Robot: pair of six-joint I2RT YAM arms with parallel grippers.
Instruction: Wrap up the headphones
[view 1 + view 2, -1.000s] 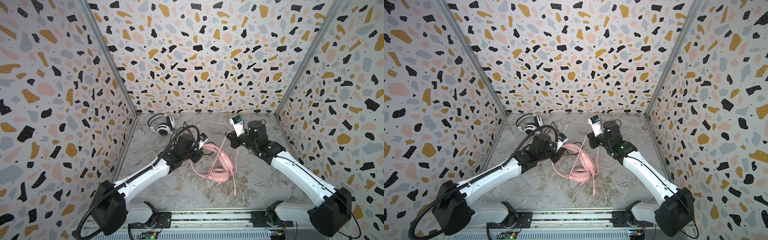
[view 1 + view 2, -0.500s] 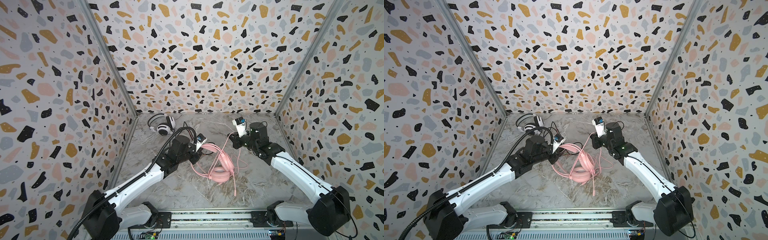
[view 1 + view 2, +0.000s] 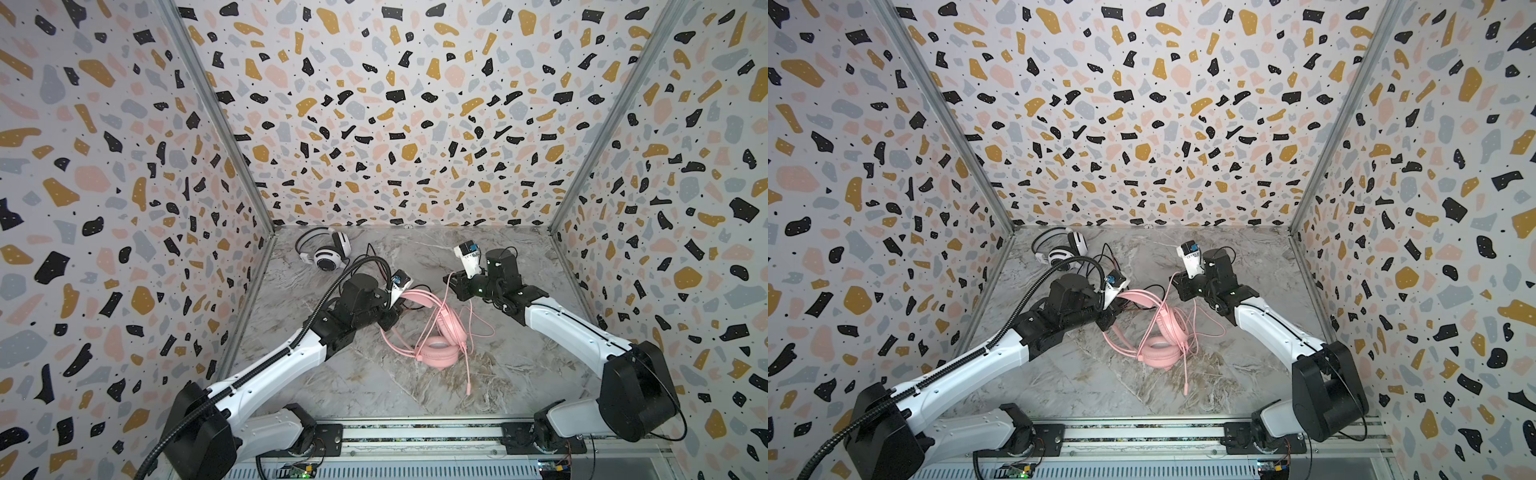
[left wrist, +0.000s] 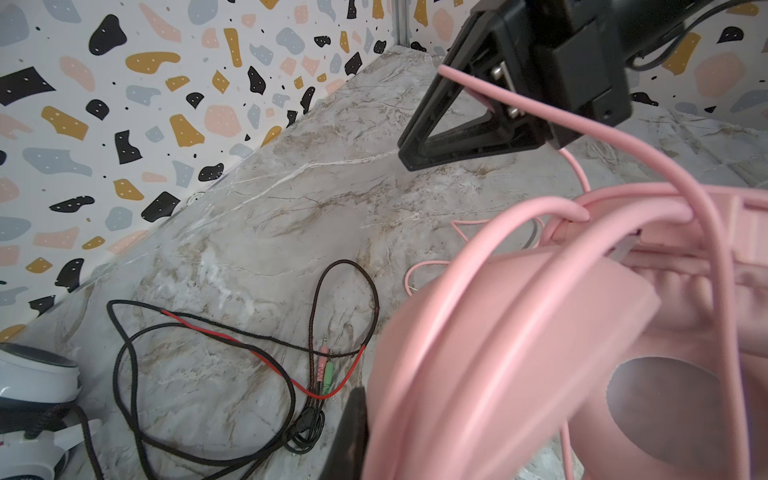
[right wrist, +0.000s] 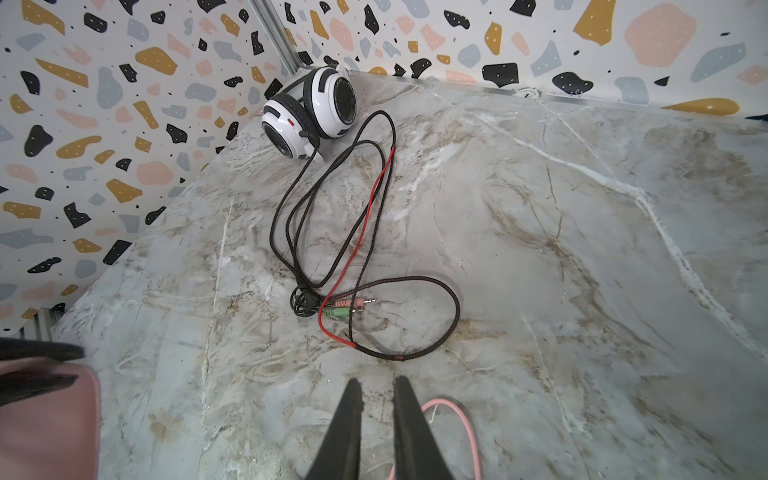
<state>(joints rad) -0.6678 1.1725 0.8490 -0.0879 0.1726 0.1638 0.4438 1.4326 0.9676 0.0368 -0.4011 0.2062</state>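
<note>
Two grippers flank the pink headset (image 3: 436,353), which is held up off the table. The left gripper (image 3: 395,309), at its left, is clamped shut on the headband end. The right gripper (image 5: 376,382), just behind and right of it, has its jaws a narrow gap apart. The pink cable (image 4: 598,126) runs loose from the headset through them, so the right arm looks nearer for winding. The white headset (image 3: 328,253) lies well behind-left, untouched
</note>
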